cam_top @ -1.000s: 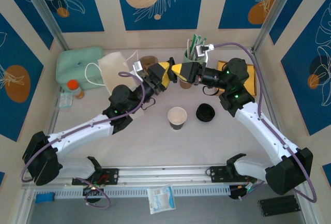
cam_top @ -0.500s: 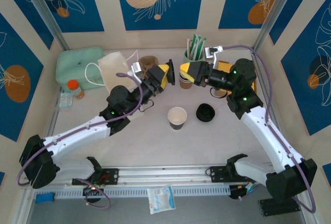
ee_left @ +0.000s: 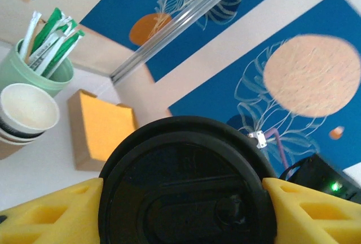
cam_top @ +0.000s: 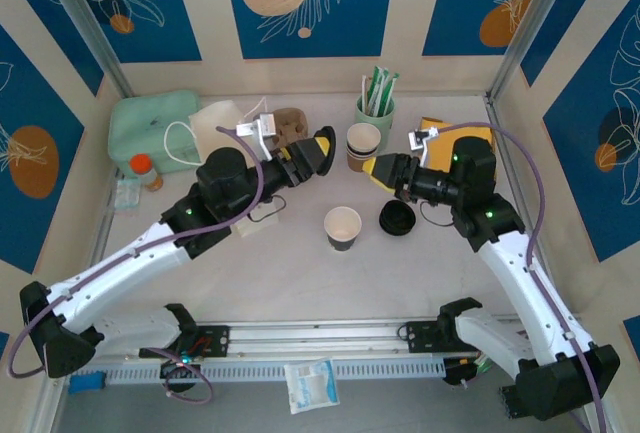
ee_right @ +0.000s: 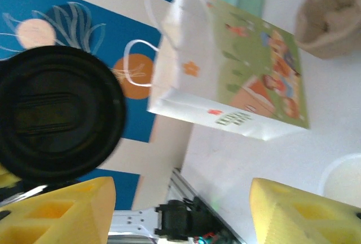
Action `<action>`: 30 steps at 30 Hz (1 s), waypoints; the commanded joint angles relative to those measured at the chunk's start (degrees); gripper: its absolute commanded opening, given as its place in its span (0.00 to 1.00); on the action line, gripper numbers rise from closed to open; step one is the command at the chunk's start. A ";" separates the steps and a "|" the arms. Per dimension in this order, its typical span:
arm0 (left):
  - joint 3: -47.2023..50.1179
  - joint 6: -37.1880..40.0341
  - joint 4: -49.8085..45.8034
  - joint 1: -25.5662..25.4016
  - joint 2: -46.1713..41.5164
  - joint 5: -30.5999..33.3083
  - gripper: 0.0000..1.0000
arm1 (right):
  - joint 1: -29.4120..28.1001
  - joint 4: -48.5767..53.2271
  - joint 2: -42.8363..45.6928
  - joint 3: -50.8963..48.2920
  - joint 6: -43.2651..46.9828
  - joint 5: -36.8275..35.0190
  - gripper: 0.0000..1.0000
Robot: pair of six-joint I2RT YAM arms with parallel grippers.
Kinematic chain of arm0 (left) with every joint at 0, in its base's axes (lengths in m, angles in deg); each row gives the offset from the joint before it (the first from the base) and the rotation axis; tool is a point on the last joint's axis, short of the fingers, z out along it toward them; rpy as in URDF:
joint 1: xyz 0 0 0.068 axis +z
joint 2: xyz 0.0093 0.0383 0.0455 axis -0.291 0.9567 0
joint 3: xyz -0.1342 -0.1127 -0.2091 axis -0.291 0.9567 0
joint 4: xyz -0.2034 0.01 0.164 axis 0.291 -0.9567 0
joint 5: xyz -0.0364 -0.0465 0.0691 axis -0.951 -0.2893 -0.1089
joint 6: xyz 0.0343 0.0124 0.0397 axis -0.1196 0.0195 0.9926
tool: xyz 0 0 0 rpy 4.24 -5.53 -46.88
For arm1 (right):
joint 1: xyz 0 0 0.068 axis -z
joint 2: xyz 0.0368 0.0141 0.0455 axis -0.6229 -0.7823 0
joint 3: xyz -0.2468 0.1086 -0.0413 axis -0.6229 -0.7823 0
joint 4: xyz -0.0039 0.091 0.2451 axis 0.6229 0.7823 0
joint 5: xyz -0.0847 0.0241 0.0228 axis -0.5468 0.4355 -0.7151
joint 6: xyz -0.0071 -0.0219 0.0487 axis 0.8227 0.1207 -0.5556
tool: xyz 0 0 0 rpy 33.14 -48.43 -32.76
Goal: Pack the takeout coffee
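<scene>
We are backing the right end effector [cam_top: 378, 169] off, jaws wide (handover done); the left end effector [cam_top: 322, 145] is gripping the black lid [ee_left: 186, 182].

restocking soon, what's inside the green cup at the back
Green and white wrapped sticks, perhaps straws, stand in the green cup, poking above its rim. Its wall hides their lower ends and the bottom.

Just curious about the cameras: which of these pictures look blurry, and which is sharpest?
Right wrist view: smeared, the paper bag and black lid soft-edged. Left wrist view: lid fairly crisp, wall softer. Top view: sharp, evenly lit.
</scene>
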 commanded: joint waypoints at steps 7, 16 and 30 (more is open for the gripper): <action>-8.67 17.57 -19.65 -6.06 7.49 6.85 0.65 | -1.39 17.71 3.68 -3.78 11.44 -9.56 0.66; -12.37 25.23 -28.98 -11.68 15.33 15.52 0.68 | -1.65 22.75 6.24 -8.72 14.21 -15.87 0.67; -13.01 28.96 -33.10 -15.09 25.84 21.41 0.69 | -1.75 20.78 5.19 -13.56 15.41 -18.86 0.67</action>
